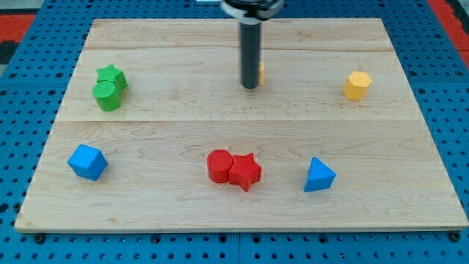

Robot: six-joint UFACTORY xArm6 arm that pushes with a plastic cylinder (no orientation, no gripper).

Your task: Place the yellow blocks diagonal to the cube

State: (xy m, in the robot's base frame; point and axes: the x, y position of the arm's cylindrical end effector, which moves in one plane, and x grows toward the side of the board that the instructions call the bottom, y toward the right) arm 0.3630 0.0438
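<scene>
Camera view, the only one: a pale wooden bench (242,205) fills the frame over a blue perforated surface (15,147); the dark rod comes down from the top centre, and my tip (250,87) rests on the bench in the upper middle of the frame.

No jaws on this arm; the rod grasps nothing, it only touches the board.

Yellow blocks, two of them: one yellow block (261,72) shows only as a sliver at the rod's right edge, just above and right of my tip, its shape hidden by the rod; whether rod and block touch I cannot tell; the other, a yellow hexagonal block (357,85), sits at upper right, well apart from my tip and roughly level with it.

Blue cube (88,162) lies at lower left, near the bench's left edge, well apart from both yellow blocks.

Other blocks: a green star block (113,75) and a green cylinder (107,95) at upper left, touching, the cylinder just below the star; a red cylinder (219,165) and a red star block (245,171) at lower centre, touching, star on the right; a blue triangular block (319,176) at lower right, near the red pair but apart from it.
</scene>
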